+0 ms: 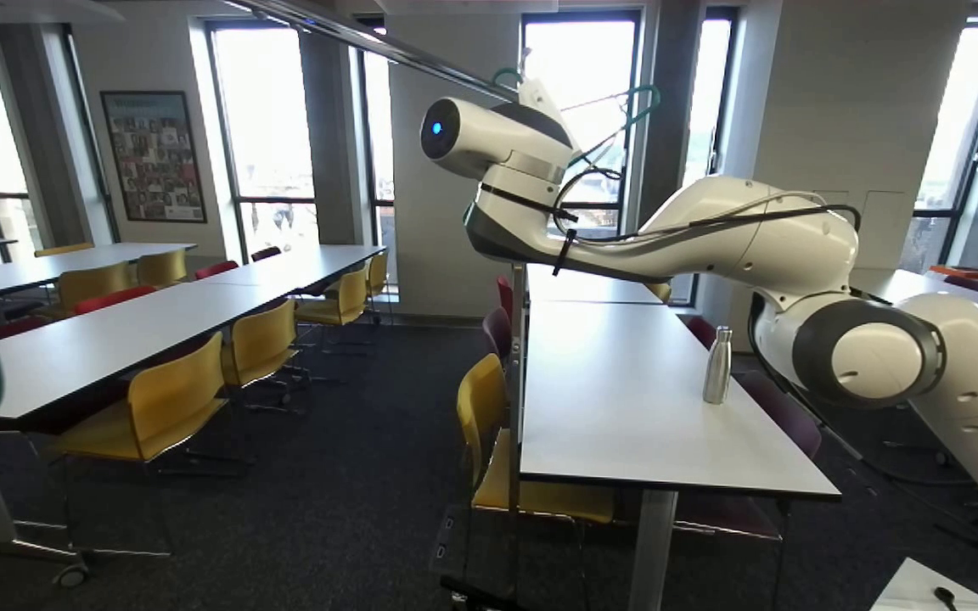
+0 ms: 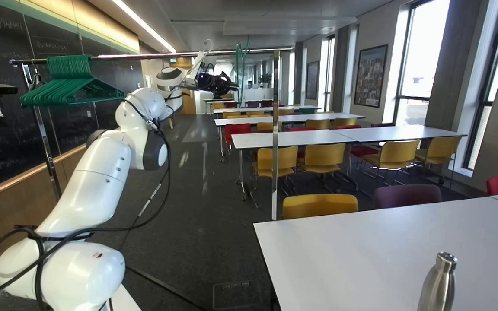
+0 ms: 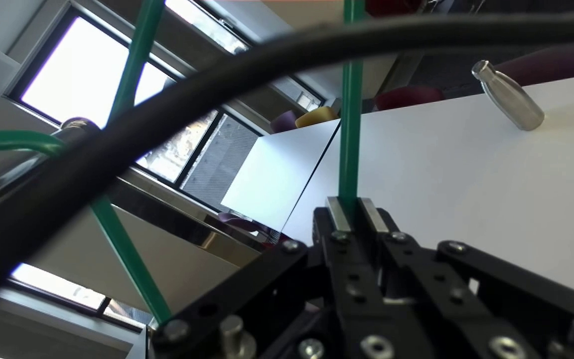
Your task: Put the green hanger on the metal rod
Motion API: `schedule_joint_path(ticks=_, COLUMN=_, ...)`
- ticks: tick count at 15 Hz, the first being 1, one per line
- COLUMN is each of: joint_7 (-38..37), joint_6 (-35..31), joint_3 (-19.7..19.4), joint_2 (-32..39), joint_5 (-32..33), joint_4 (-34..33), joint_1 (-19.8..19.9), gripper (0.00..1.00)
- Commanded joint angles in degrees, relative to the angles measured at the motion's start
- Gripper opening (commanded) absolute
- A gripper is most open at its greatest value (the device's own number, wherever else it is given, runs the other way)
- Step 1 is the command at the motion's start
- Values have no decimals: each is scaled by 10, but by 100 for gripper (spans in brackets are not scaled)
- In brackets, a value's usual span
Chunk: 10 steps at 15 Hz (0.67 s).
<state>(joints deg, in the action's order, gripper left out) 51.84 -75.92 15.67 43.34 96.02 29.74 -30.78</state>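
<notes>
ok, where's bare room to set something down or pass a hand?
White table: between the steel bottle and the yellow chair. Metal rod: the stretch between the bunched hangers and the white wrist bracket looks passable. Crowded: around the gripper, with the green hanger, rod and black cable.

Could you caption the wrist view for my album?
Fingers pinching the green hanger, with the metal rod at picture left and a silver bottle on a white table beyond.

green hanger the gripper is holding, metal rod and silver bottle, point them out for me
Green hanger (image 3: 350, 144): wrist view, on a straight stretch of its frame.
Metal rod (image 2: 145, 55): an exterior view, on its bare middle stretch.
Silver bottle (image 1: 717, 373): an exterior view, on its body.
</notes>
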Motion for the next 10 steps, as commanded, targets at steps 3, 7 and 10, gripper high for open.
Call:
schedule_joint_path(ticks=3, joint_7=38, joint_6=6, joint_3=-7, joint_2=7, joint_5=14, joint_4=-41, joint_1=-19, gripper=2)
schedule_joint_path(ticks=7, joint_7=14, joint_6=-11, joint_3=-80, joint_2=-27, joint_5=-72, joint_4=16, joint_1=-31, gripper=2)
schedule_joint_path(ticks=10, joint_7=17, joint_6=-16, joint_3=-114, joint_2=-19, joint_5=-98, joint_4=14, joint_1=-37, gripper=2)
